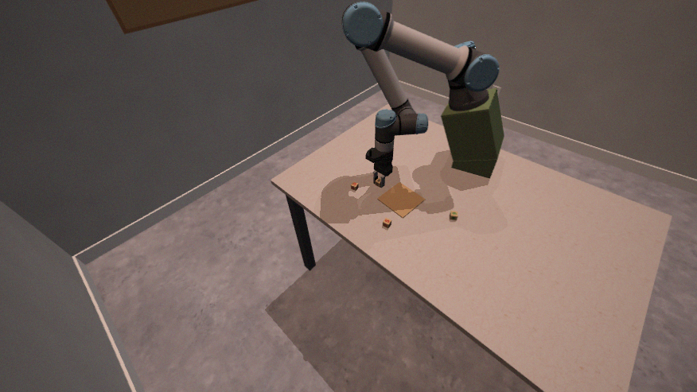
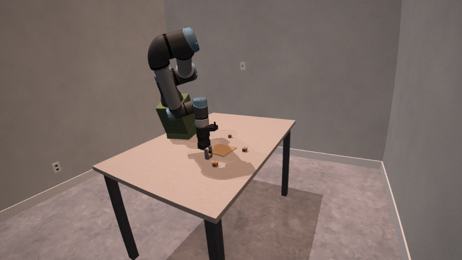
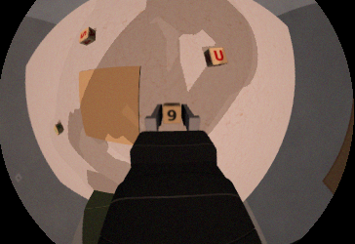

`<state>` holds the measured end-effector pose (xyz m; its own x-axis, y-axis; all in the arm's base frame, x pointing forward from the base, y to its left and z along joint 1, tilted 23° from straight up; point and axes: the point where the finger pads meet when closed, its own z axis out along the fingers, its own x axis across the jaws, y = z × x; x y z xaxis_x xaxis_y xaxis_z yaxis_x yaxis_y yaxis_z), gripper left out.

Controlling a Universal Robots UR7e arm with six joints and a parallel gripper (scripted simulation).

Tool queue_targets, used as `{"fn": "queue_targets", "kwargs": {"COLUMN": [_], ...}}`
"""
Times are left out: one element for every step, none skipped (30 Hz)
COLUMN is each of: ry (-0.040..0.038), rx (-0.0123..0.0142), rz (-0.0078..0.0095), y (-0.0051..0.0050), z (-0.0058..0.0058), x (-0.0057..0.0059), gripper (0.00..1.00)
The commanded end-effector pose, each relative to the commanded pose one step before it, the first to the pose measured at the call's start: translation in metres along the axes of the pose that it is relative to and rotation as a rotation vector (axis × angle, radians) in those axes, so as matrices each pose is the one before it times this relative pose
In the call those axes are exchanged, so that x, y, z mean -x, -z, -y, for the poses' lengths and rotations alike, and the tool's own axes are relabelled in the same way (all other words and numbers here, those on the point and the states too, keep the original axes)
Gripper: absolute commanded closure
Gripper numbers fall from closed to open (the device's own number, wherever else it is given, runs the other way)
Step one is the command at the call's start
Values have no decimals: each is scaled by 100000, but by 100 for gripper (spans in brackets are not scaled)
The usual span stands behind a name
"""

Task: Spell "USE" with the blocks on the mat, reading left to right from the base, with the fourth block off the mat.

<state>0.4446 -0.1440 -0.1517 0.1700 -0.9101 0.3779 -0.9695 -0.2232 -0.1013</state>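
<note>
My gripper (image 1: pixel 379 179) (image 2: pixel 208 153) (image 3: pixel 172 110) is open, low over the table beside the mat, with its fingers on both sides of a block (image 1: pixel 378 182) (image 2: pixel 209 155) (image 3: pixel 172 113) whose top reads "9" in the wrist view. The orange-brown mat (image 1: pixel 401 199) (image 2: pixel 223 150) (image 3: pixel 112 99) lies flat and bears no block. The U block (image 1: pixel 354 187) (image 2: pixel 214 164) (image 3: pixel 217 55) lies off it, U up and nearly upright in the wrist view. The S block (image 1: pixel 387 223) (image 2: pixel 244 148) (image 3: pixel 87 35) lies beyond the mat, its S turned. A greenish block (image 1: pixel 453 215) (image 2: pixel 229 136) (image 3: pixel 59 128) lies left; its letter is unreadable.
The green pedestal (image 1: pixel 473 136) (image 2: pixel 179 126) (image 3: pixel 95 218) carries the arm at the table's back edge. The pale table (image 1: pixel 539 264) (image 2: pixel 153 165) extends well past the greenish block. The U and S blocks stand nearer the table's front edge. Arm shadows cross the mat.
</note>
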Motion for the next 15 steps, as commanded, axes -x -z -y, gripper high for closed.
{"fn": "queue_targets", "kwargs": {"ry": [0,0,0,0,0,0,0,0,0,0,0,0,0,0,0], "rx": [-95,0,0,0,0,0,0,0,0,0,0,0,0,0,0], "rz": [-64,0,0,0,0,0,0,0,0,0,0,0,0,0,0], "y": [37,0,0,0,0,0,0,0,0,0,0,0,1,9,0], "z": [33,0,0,0,0,0,0,0,0,0,0,0,0,0,0], "x": [-18,0,0,0,0,0,0,0,0,0,0,0,0,0,0], "gripper": [27,27,27,21,21,21,21,21,21,21,21,21,21,21,21]}}
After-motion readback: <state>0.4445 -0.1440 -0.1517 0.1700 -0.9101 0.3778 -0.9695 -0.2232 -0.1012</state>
